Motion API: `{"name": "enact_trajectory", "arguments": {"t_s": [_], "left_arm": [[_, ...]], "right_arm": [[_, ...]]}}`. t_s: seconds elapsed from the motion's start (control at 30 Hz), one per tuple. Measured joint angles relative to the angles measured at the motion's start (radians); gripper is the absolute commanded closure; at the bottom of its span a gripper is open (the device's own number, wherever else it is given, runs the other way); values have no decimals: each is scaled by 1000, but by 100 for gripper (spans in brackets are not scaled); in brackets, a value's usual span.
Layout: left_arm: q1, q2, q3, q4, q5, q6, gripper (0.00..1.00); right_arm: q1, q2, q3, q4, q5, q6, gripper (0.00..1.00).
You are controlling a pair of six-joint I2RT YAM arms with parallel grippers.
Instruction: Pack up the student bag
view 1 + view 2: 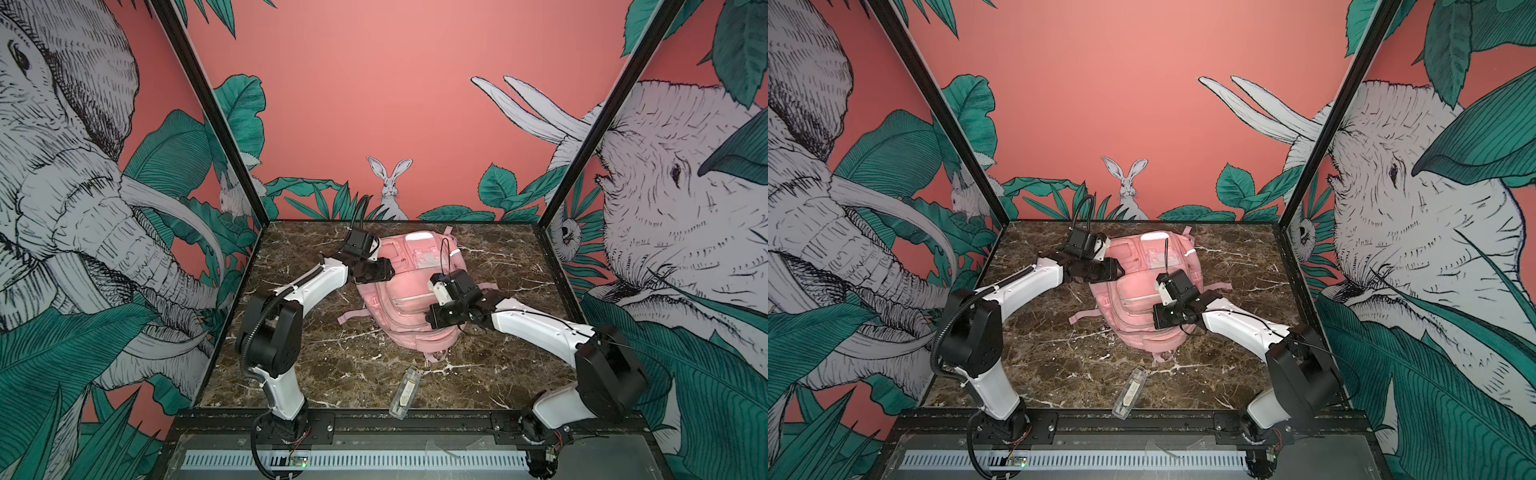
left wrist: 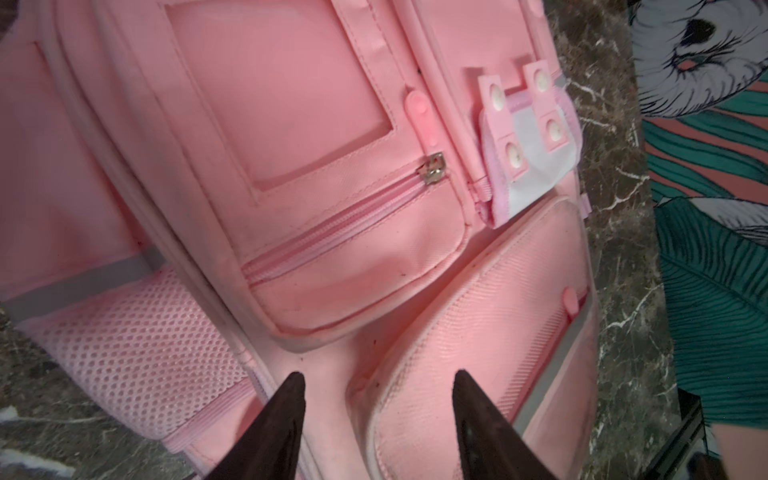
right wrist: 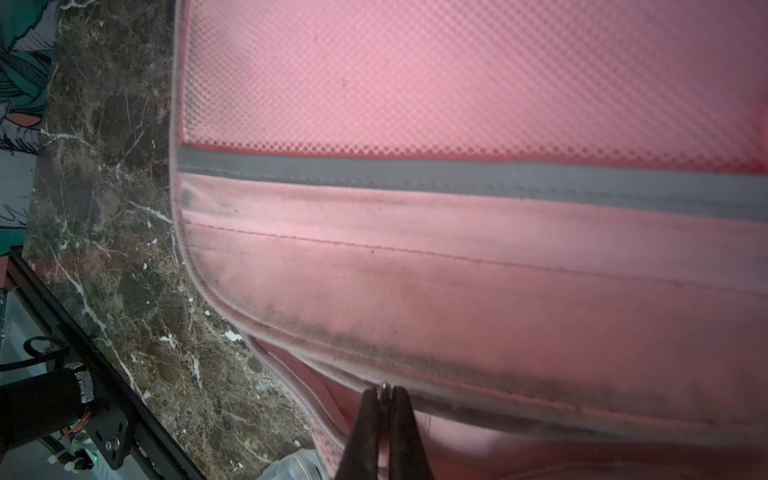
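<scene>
Two risks: the right fingers (image 3: 370, 419), pressed together, pinch a zip pull (image 3: 384, 388) on the bag (image 1: 395, 307) by their very tips, so a tug may slip off. With the left fingers (image 2: 286, 419) spread and holding nothing above the pockets (image 2: 353, 249), the bag, lying on the counter (image 1: 332, 365) under both pairs, may drag rather than unzip.

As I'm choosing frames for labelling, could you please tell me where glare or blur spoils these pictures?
In both top views the student bag's reflective strip glares white; in the left wrist view the zip is sharp, the open left tool soft-edged; the right wrist view is dim only towards its right edge, the fabric blurry.
</scene>
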Motion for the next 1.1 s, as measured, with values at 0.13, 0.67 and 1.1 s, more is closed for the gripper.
{"name": "enact_trajectory", "arguments": {"t_s": [0.13, 0.67, 1.1], "left_arm": [[0, 43, 42, -34, 32, 29, 42], [-25, 126, 125, -68, 156, 79, 53], [-49, 143, 207, -81, 145, 119, 54]], "right_arm": [[-29, -29, -19, -9, 0, -12, 100], [-73, -51, -40, -32, 0, -21, 100], [-73, -51, -40, -39, 0, -35, 100]]}}
